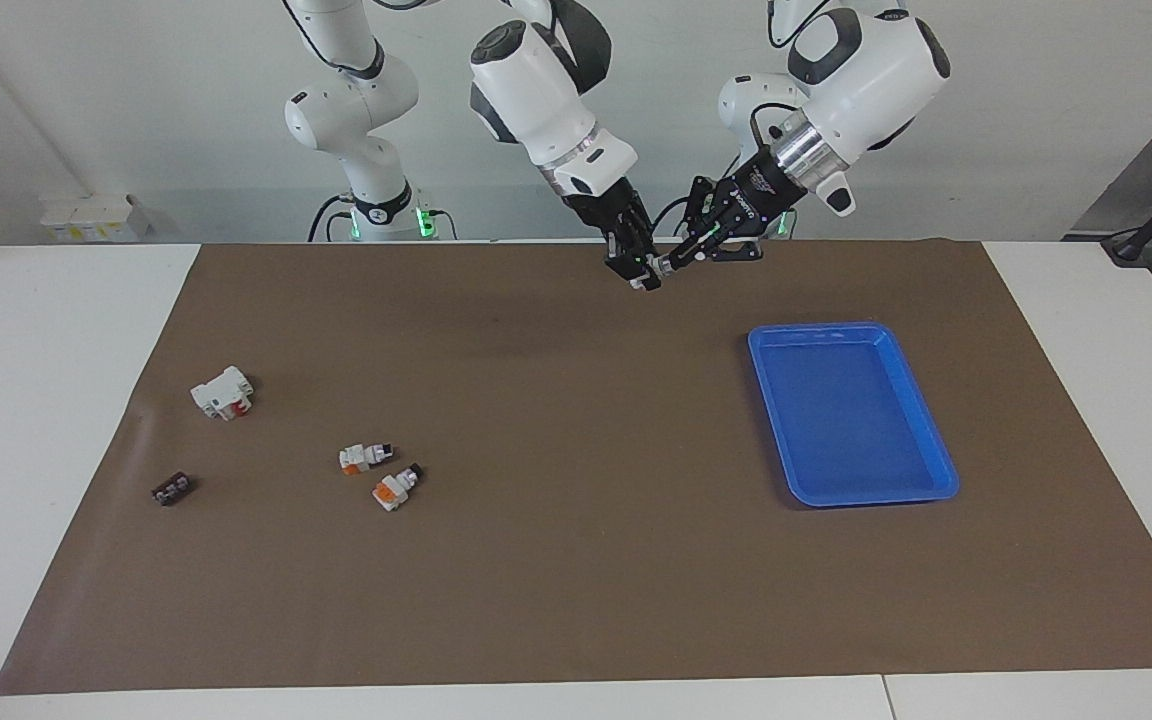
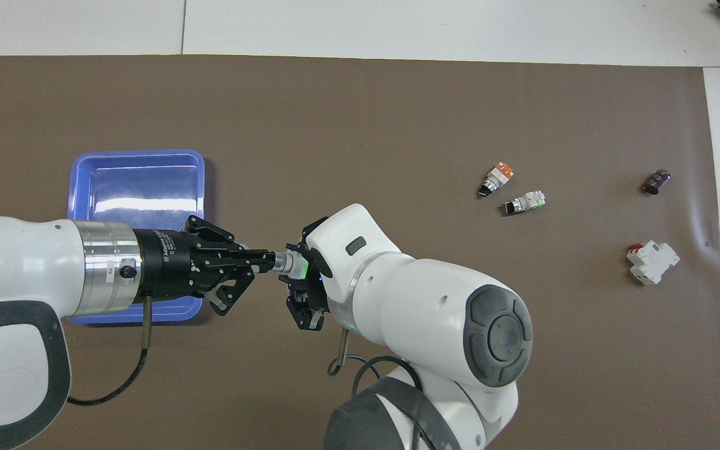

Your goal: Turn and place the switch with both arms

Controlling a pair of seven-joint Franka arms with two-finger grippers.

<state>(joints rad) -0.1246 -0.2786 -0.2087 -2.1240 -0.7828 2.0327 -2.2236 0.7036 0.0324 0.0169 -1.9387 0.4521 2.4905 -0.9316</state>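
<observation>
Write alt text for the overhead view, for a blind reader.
Both end effectors, left and right, meet in the air on a small switch beside a blue tray. Two switches, a white block and a small dark part lie toward the right arm's end.

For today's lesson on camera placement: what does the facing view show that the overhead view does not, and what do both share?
Only the facing view shows the arms' bases and that both tools hang in the air above the mat. Only the overhead view shows the switch plainly, gripped between the left tool and the right tool. Both show the blue tray, empty, two switches, the white block and a small dark part.
</observation>
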